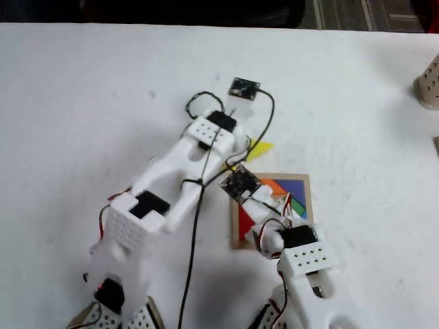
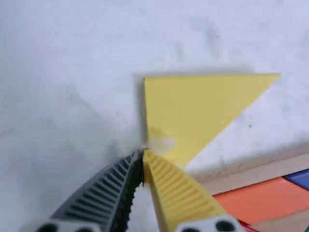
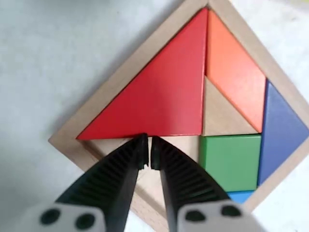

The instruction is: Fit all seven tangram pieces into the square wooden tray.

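Note:
A yellow triangle (image 2: 193, 111) lies flat on the white table just beyond the square wooden tray (image 2: 256, 170); from above the yellow triangle (image 1: 261, 147) is off the tray's (image 1: 309, 199) far left corner. My left gripper (image 2: 143, 157) is shut, its tips touching the triangle's straight edge. The tray (image 3: 96, 118) holds a big red triangle (image 3: 159, 96), an orange piece (image 3: 231, 72), a blue piece (image 3: 282, 130), a green square (image 3: 231, 162) and a sliver of light blue (image 3: 239, 195). My right gripper (image 3: 148, 151) hangs shut over bare tray floor beside the red triangle.
A small triangular gap of bare wood (image 3: 217, 116) sits between the red, orange and green pieces. A perforated wooden object (image 1: 429, 82) stands at the table's right edge. Black cables (image 1: 195, 226) run between the two arms.

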